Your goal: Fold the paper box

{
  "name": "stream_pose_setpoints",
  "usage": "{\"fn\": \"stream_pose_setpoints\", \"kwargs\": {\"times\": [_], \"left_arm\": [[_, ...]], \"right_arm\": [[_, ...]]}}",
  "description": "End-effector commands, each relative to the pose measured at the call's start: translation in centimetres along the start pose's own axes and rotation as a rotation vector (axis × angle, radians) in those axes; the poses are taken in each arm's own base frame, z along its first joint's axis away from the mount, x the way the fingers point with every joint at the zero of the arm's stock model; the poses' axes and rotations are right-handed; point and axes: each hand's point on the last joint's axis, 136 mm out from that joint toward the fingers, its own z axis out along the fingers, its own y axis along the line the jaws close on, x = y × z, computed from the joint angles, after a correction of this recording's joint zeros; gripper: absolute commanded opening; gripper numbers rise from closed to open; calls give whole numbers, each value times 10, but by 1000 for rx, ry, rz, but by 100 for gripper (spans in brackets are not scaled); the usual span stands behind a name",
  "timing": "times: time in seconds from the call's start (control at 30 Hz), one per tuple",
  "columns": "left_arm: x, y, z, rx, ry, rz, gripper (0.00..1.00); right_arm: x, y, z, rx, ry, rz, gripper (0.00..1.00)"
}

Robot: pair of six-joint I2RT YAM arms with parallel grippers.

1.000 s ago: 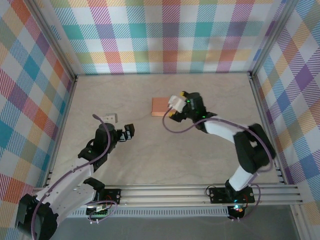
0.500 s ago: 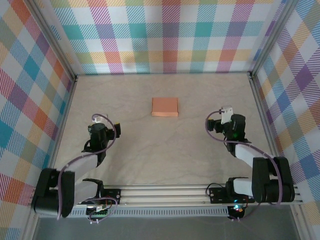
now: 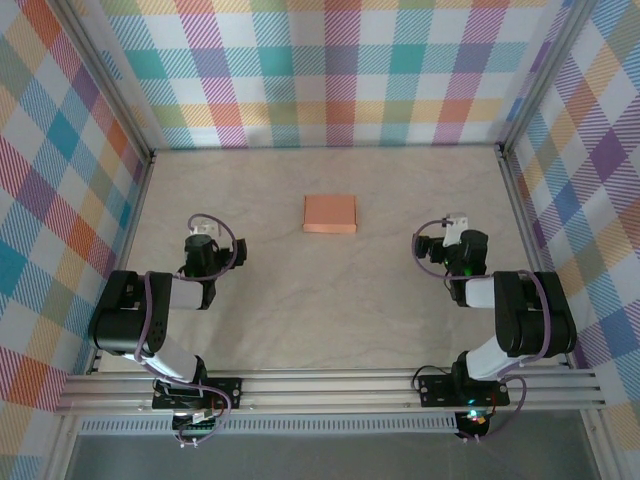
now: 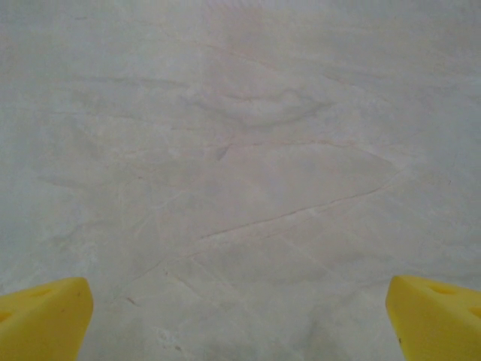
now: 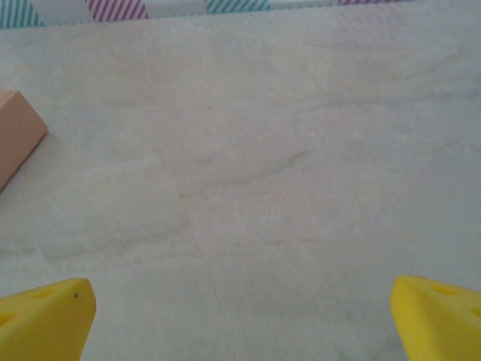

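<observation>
Both arms have drawn back since a second ago. Then the right arm reached out to the right edge of the paper box (image 3: 329,214) and the left arm stretched toward the middle of the bench (image 3: 300,320); now each is folded up close to its own side, well apart from the box. The box itself lies where it lay before.

We see the left tool (image 4: 240,322) released. Its yellow fingertips (image 4: 41,316) sit wide apart at the lower corners of its wrist view, with nothing but bare bench between them. The right tool (image 5: 242,320) is likewise released and empty, its fingertips (image 5: 45,316) equally spread.

As to progress, we judge the folding to be done, or very nearly. What lies on the bench is no open sheet with flaps but a small closed rectangle, and both arms are parked away from it, which reads to us as a finish rather than a pause. Whether every tab is tucked in we cannot tell from above.

The box sits alone on the far middle of the bench, between the two arms and beyond them, its long side running left to right. It is a flat, even salmon-orange, with straight edges and no flap sticking out. From the right wrist one corner shows at the left edge — a shallow side face hints at a little thickness.
</observation>
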Motion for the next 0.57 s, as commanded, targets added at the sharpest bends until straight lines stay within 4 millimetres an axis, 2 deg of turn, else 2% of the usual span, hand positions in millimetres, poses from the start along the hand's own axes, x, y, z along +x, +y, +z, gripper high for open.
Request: {"fn": "stream_pose_setpoints", "kwargs": {"times": [0.0, 0.53], "left_arm": [[-22, -5, 1, 16, -70, 10, 100], [-22, -5, 1, 16, -68, 10, 100]], "right_arm": [[-12, 2, 2, -16, -31, 12, 100], [-13, 1, 2, -14, -35, 10, 100]]}}
